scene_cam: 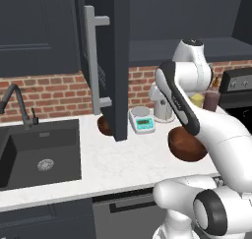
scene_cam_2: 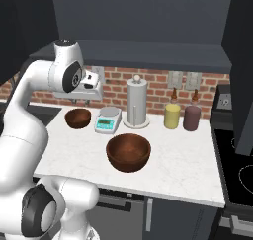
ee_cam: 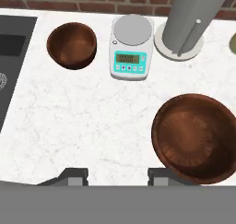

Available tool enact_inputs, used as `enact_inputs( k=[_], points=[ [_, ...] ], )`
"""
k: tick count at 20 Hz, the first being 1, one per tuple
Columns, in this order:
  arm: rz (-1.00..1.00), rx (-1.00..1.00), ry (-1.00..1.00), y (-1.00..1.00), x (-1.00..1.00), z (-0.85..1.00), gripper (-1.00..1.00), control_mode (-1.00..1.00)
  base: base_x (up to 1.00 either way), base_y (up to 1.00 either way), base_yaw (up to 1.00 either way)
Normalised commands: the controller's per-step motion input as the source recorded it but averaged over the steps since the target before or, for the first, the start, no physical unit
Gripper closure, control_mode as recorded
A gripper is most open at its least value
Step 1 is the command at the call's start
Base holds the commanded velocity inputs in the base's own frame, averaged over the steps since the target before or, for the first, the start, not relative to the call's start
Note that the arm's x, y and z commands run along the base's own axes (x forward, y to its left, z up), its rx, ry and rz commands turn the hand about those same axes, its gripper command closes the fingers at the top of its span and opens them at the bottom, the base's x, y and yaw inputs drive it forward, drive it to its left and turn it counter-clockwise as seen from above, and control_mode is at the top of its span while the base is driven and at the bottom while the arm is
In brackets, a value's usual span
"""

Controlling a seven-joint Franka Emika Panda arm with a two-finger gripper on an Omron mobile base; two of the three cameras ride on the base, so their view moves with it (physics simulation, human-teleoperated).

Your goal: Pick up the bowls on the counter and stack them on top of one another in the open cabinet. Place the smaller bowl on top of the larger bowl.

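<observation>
Both bowls sit on the counter [scene_cam_2: 188,160], neither yet in the open cabinet [scene_cam: 115,61], so the work looks to be at its start, with a first pick to be chosen. The gripper [ee_cam: 117,174] hangs high over the worktop looking down; its two finger tips stand apart with bare marble between them and nothing held. In the hand view the larger bowl [ee_cam: 196,136] lies just to the right of the right-hand tip and slightly beyond it, while the smaller bowl [ee_cam: 72,44] is well apart, far and to the left, beside the sink [ee_cam: 11,71] and just left of the kitchen scale [ee_cam: 131,52]. So the wide bowl is much the nearer of the two, and since it must go underneath, it is the sensible first target: the jaws would have to shift right and a little outward, then descend. Both bowls stand upright, mouths up, and being round they have no long axis in plan (any rim approach serves equally); the only axis is vertical. In the right base view the larger bowl [scene_cam_2: 128,151] sits toward the near edge, in front of the paper-towel holder [scene_cam_2: 137,103], the smaller one [scene_cam_2: 78,117] nearer the brick wall. In the left base view the cabinet door partly hides the smaller bowl [scene_cam: 104,126].
</observation>
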Motion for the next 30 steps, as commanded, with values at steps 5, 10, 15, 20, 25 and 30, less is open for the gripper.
enact_inputs(
  k=[5, 10, 15, 20, 25, 30],
  points=[
    [-0.01, -0.06, 0.04, 0.23, -0.06, -0.02, -1.00, -1.00, 0.00, 0.00, 0.00],
    [0.17, -0.26, 0.00, 1.00, -0.08, -0.09, -1.00, -1.00, 0.00, 0.00, 0.00],
    [0.39, -0.25, -0.07, 1.00, -0.01, -0.12, -1.00, -1.00, 0.00, 0.00, 0.00],
    [0.63, -0.26, -0.03, 0.33, -0.14, -0.54, -1.00, -1.00, 0.00, 0.00, 0.00],
    [0.54, -0.13, 0.03, -0.40, 0.00, -0.80, -1.00, -1.00, 0.00, 0.00, 0.00],
    [0.39, 0.01, 0.00, -0.50, 0.00, -0.55, -1.00, -1.00, 0.00, 0.00, 0.00]
  ],
)
